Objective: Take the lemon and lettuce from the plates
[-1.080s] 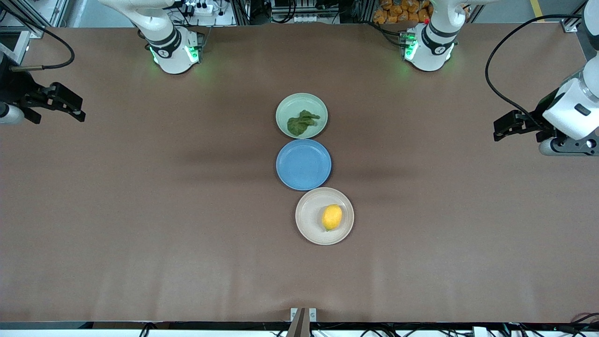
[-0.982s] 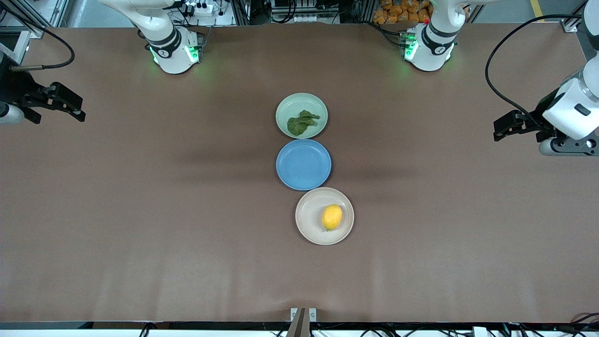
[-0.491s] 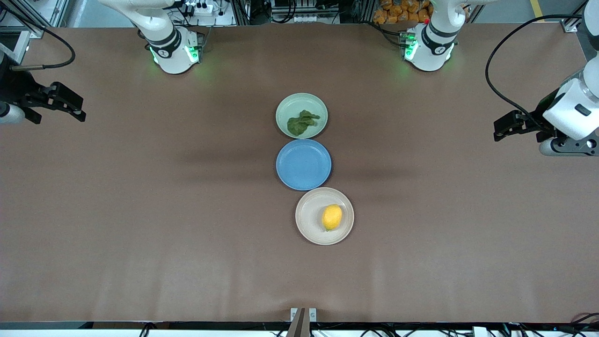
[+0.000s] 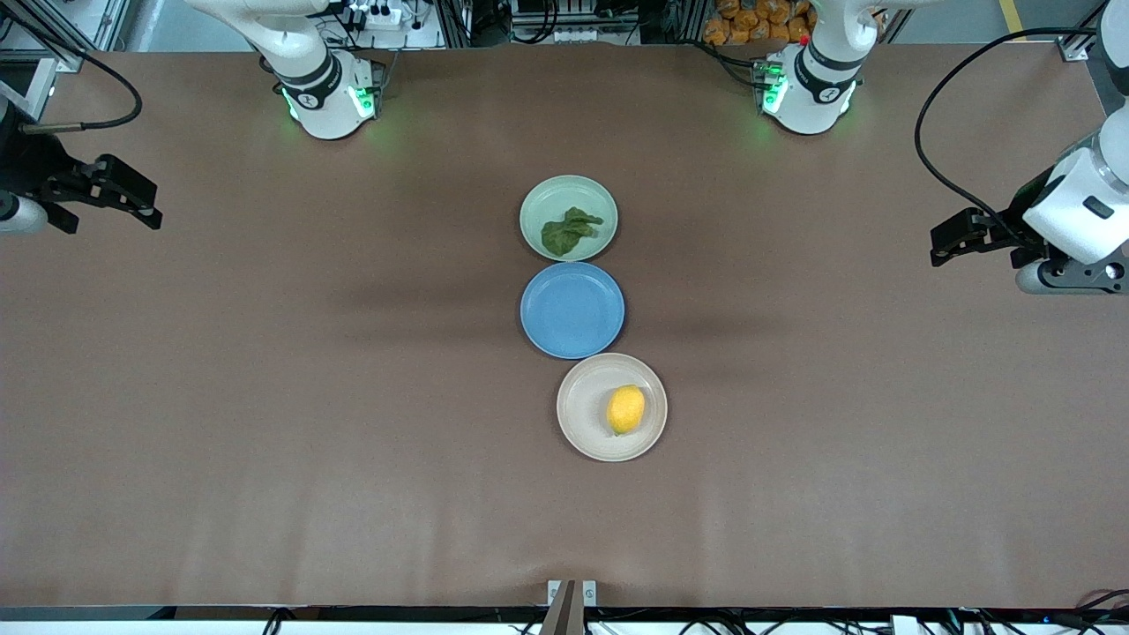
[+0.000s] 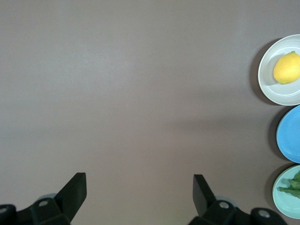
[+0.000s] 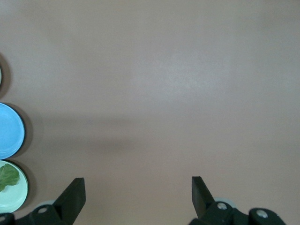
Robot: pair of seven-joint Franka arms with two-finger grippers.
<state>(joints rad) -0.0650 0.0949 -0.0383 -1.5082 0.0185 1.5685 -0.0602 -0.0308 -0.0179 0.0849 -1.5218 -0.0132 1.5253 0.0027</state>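
Observation:
A yellow lemon (image 4: 625,409) (image 5: 287,67) rests on the beige plate (image 4: 583,434) (image 5: 271,91), the plate nearest the front camera. A dark green lettuce (image 4: 568,232) (image 5: 291,184) (image 6: 7,176) leaf lies on the mint green plate (image 4: 549,197) (image 5: 280,202) (image 6: 13,198), nearest the robots' bases. My left gripper (image 4: 940,243) (image 5: 139,185) hangs open and empty over bare table at the left arm's end. Over the right arm's end of the table, my right gripper (image 4: 145,208) (image 6: 138,187) is likewise open and empty. Both are well away from the plates.
A blue plate (image 4: 571,310) (image 5: 288,140) (image 6: 9,131) with nothing on it sits between the other two, touching both. Brown table (image 4: 265,397) spreads wide on either side of the plates. Cables trail near both table ends.

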